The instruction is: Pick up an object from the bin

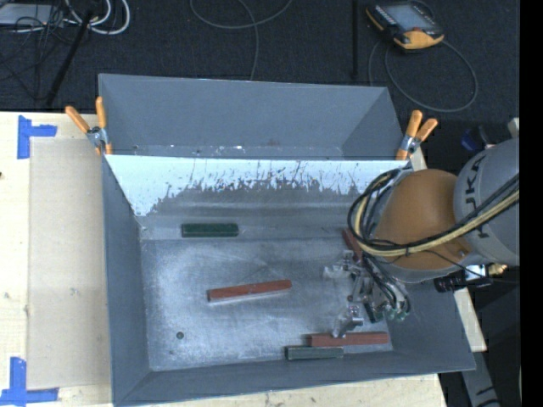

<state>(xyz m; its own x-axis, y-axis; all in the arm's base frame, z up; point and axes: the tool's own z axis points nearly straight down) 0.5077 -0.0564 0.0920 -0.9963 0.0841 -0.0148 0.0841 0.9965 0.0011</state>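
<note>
Long red-brown bar (366,339) flat on floor of grey bin (246,125), lower right corner in camera view. Gripper (350,316) low over its middle; grip state cannot be told. Dark green bar (314,353) just beside. Long red-brown bar (249,291) mid-floor, second green bar (209,229) upper left.

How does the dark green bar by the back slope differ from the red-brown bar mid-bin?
The dark green bar is blackish green; the red-brown bar is rust. The red-brown bar looks longer than the dark green bar. The dark green bar lies level across the view; the red-brown bar tilts, right end higher. Both are slim straight bars lying flat, left of the claw.
</note>
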